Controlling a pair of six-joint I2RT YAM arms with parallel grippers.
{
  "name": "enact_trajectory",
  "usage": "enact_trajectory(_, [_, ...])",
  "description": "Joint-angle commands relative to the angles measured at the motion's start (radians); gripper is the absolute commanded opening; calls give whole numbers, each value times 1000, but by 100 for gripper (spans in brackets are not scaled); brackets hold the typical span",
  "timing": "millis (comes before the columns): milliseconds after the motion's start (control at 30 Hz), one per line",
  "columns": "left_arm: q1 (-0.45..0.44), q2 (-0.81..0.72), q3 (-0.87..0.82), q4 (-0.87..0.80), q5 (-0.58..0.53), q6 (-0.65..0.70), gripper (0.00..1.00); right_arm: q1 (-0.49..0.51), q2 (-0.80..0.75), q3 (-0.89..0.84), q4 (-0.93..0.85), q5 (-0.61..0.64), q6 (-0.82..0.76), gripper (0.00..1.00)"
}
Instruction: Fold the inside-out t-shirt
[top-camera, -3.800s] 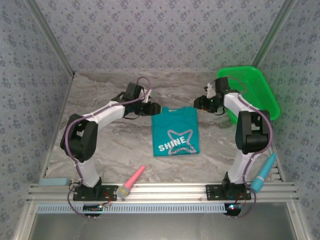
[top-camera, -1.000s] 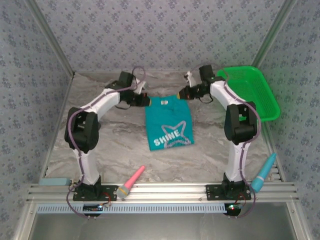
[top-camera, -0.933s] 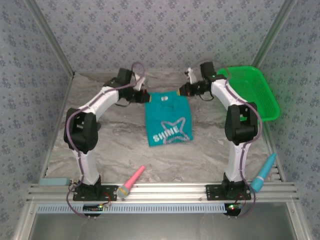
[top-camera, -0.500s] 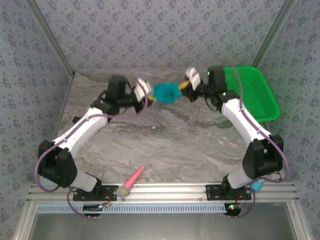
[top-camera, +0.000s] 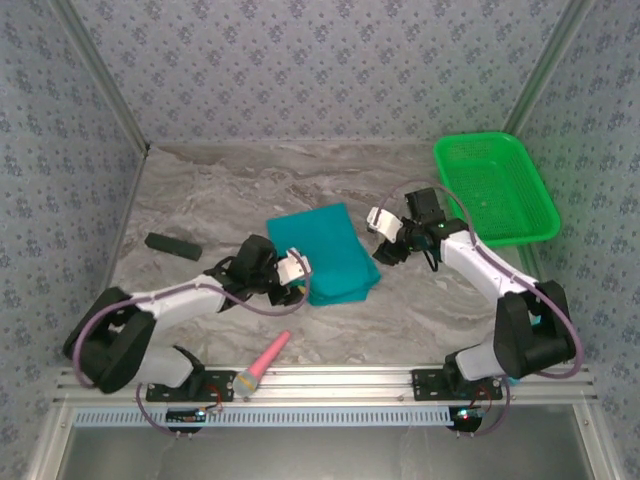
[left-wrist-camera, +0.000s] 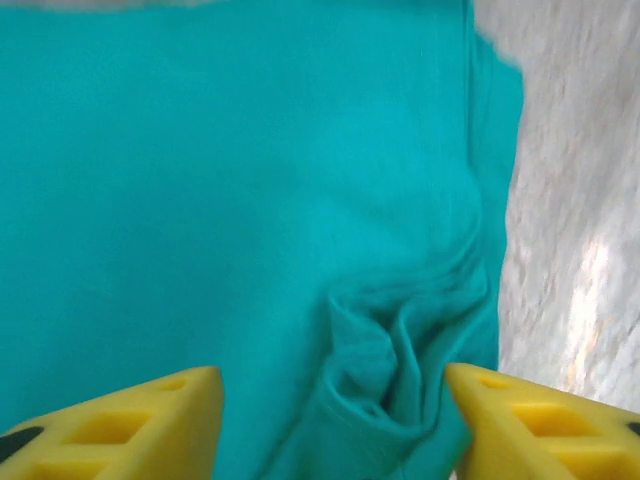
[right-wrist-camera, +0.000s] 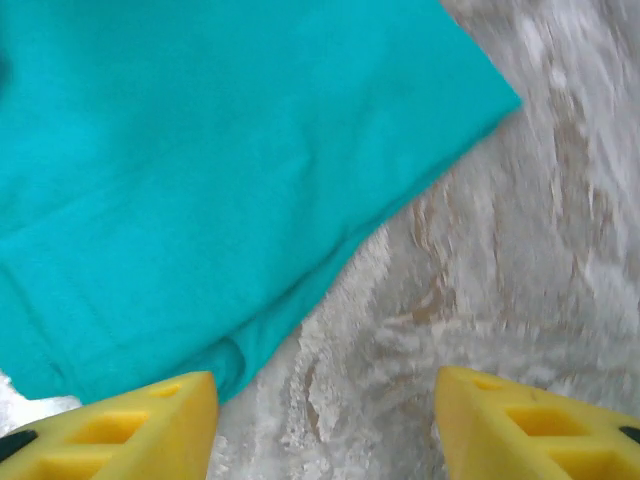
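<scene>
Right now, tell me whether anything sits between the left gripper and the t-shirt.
Nothing visible does. The open left gripper hangs at the folded t-shirt's near left corner, with bunched cloth lying directly between its jaws.

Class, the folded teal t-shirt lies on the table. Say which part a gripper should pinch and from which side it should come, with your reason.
Probably the rucked layers by the near-left corner of the t-shirt, coming in from the left, where the open left gripper straddles them. The cloth puckers up there; elsewhere it lies flat against the table.
</scene>
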Motion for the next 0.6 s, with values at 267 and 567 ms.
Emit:
enact_trajectory(267, [-90,-134,-72,-99,-127,233,81,87,64,-79,-119,82,-630,61])
enact_trajectory(567, [-92,1,-21,-230,-217,379,76,134,170,-99,0,54,-662,62])
